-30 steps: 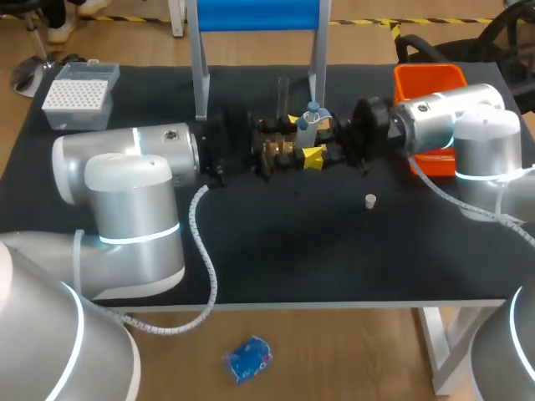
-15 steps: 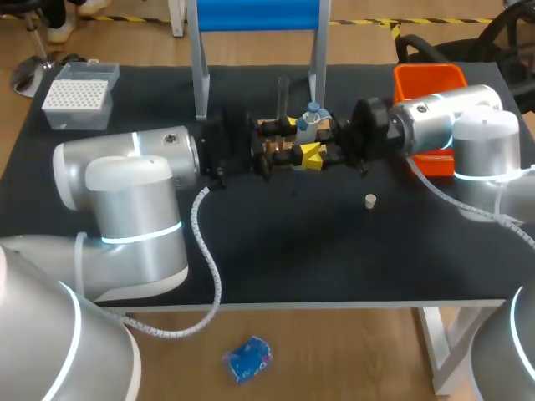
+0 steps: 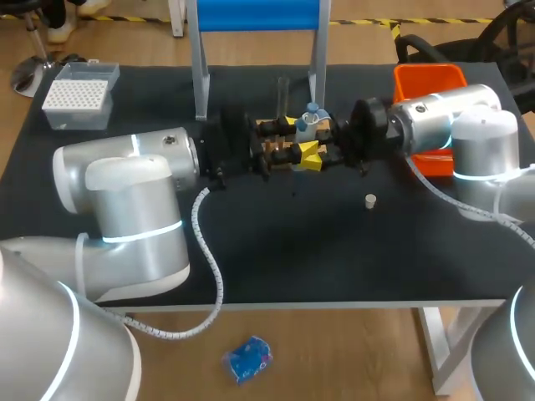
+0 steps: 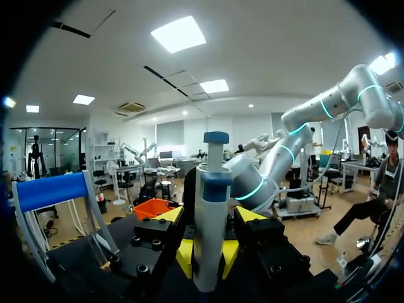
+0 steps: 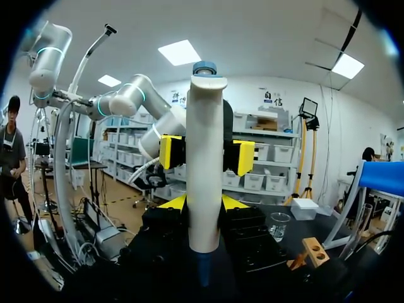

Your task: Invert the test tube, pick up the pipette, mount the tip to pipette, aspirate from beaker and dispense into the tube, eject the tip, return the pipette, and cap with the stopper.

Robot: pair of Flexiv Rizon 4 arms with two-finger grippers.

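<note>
Since the frame one second back, the left tool (image 4: 207, 255), the right tool (image 5: 203, 202) and the white plastic pipette with a blue plunger cap (image 3: 310, 125) between them have hardly moved.

Left tool: yellow tips still closing on the pipette body from both sides. Right tool: clamped on it, facing the left. The pipette is held upright above mid-desk. This is judged a hand-over or regrasp within the pick-up step. Tip mounting is taken as not yet done, the white tip box (image 3: 77, 96) lying well apart at the far left corner.

The head view shows the small white stopper (image 3: 370, 200) lying loose on the desk and the clear glass test tube (image 3: 282, 88) upright just beyond the tools. The grip itself is masked there by the tool bodies and is read from the wrist views. The right wrist view shows the small glass beaker (image 5: 278, 225) and a wooden block with a hole (image 5: 309, 251).
</note>
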